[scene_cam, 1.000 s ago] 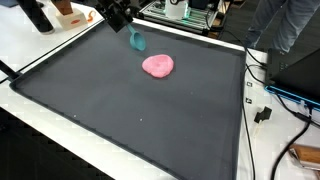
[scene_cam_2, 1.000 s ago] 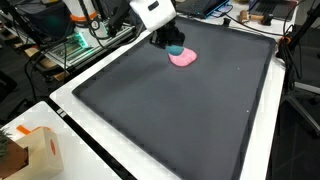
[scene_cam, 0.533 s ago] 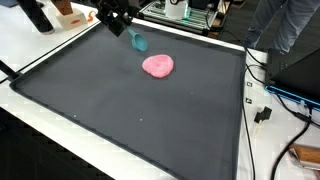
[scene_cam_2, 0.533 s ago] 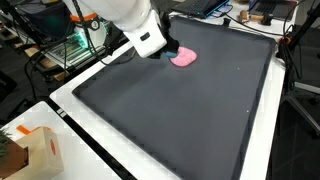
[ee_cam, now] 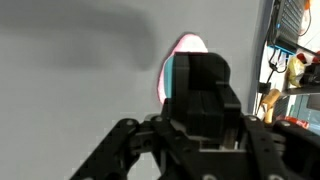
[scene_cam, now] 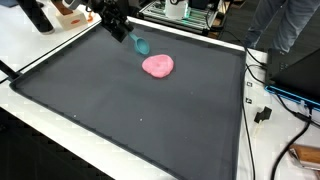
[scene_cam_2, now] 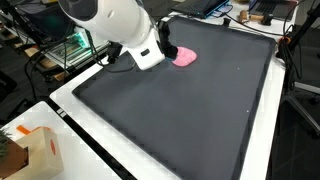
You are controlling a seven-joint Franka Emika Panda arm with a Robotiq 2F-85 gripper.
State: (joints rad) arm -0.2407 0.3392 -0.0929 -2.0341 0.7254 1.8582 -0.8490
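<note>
My gripper [scene_cam: 130, 35] is at the far left corner of the black mat [scene_cam: 130, 115], tilted over and shut on a small teal object [scene_cam: 139, 44] that hangs just above the mat. A pink blob [scene_cam: 158, 66] lies on the mat a little to the right of it. In an exterior view the white arm covers the teal object; only the dark gripper [scene_cam_2: 167, 50] shows beside the pink blob [scene_cam_2: 186, 57]. In the wrist view the black fingers [ee_cam: 200, 85] stand together, a teal sliver [ee_cam: 169, 75] shows at their left edge, and the pink blob [ee_cam: 186, 44] lies beyond.
The black mat [scene_cam_2: 190, 120] has a raised rim on a white table. A cardboard box [scene_cam_2: 30, 150] stands off the mat at a corner. Cables and equipment [scene_cam: 285, 100] crowd one side, racks with gear [scene_cam: 185, 12] stand behind, and a person [scene_cam: 285, 25] stands nearby.
The arm has come down and tilted over the mat's corner, now covering the teal object in an exterior view. The teal object has dropped only slightly. The pink blob has not moved.
</note>
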